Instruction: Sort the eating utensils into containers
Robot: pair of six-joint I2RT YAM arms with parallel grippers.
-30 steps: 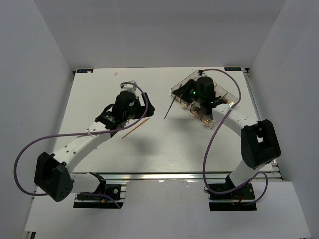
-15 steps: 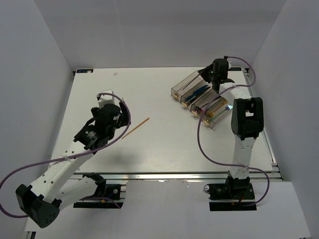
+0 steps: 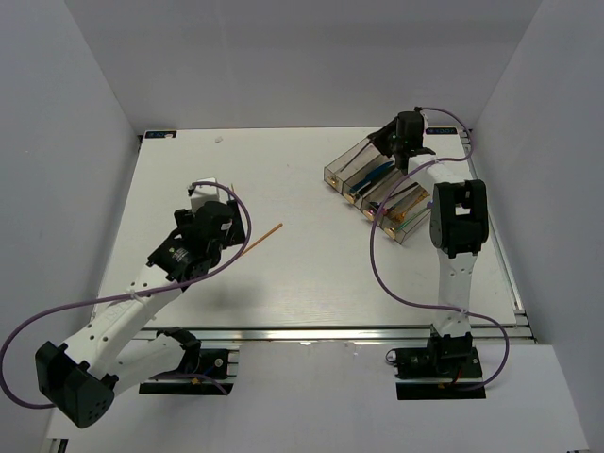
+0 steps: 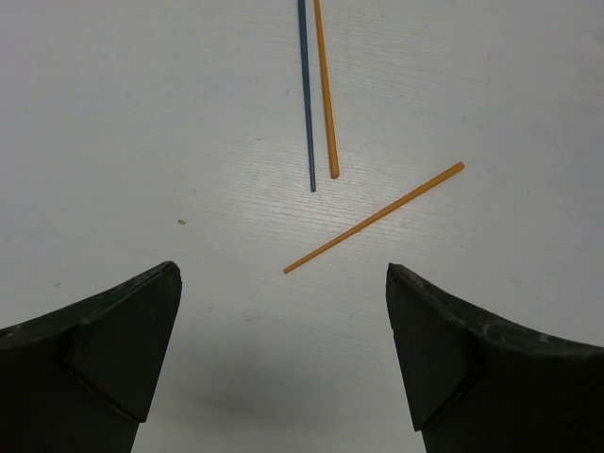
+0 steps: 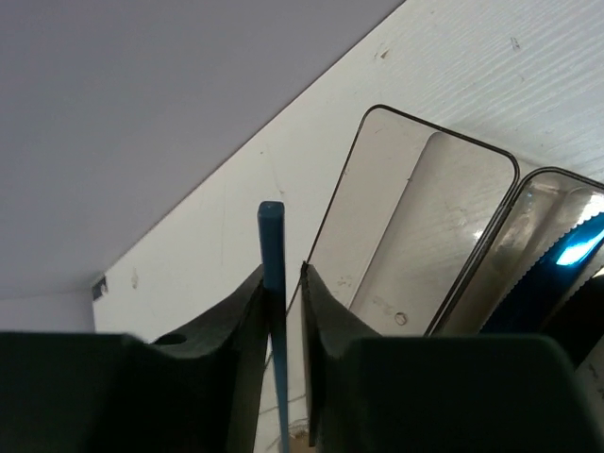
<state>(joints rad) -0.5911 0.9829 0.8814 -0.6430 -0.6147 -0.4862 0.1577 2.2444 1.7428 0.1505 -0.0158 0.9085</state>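
Over at the far right corner of the white desk (image 3: 311, 283), the right claw (image 5: 286, 288) pinches a slim dark-blue stick (image 5: 271, 236), held upright between its fingers. It is close beside the end of the four joined bins of smoky clear plastic (image 3: 332, 173). A thin gap shows along one side of the stick, so I judge the hold may be starting to slacken.

A second ago that arm was hunched over the bins, and its claw already held a dark stick in the air to their left. Now the arm is stretched long and the stick is gone from that spot, so it has been carried to the bins' far end. The outermost compartment (image 5: 406, 241) looks bare in the part I can see, and a blue serrated knife (image 5: 566, 250) lies in the next one. Lining the stick up over a compartment seems to be the step in hand.

Meanwhile the left claw (image 4: 281, 283) has drawn back towards its base and hangs spread wide above a thin orange chopstick (image 4: 373, 218). That chopstick lies flat on the desk where it was, unsorted and likely the next one to collect.
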